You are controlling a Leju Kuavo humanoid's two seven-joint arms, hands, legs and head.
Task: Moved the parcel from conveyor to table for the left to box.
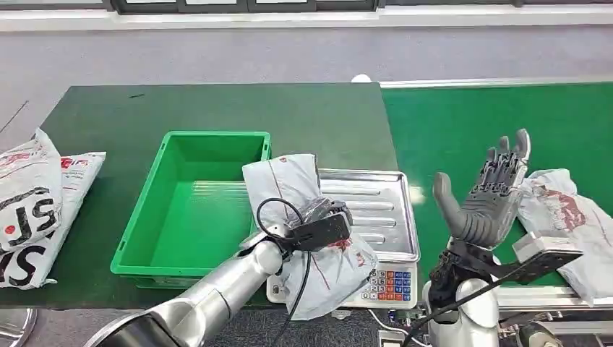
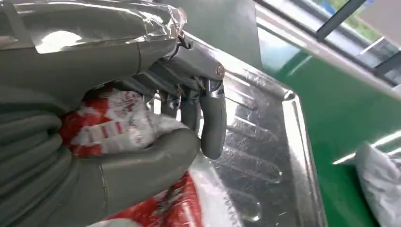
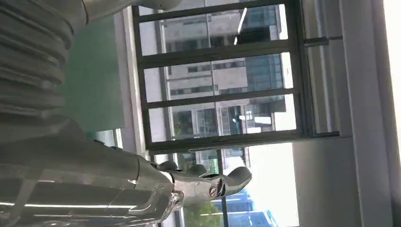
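Green bin [image 1: 189,210] just beside parcel [image 1: 289,181] in left hand [image 1: 322,224].

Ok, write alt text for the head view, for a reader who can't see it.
The robot's left hand grips a grey parcel over a steel scale tray, beside an empty green bin. Its right hand is raised open above the green conveyor, next to another parcel.
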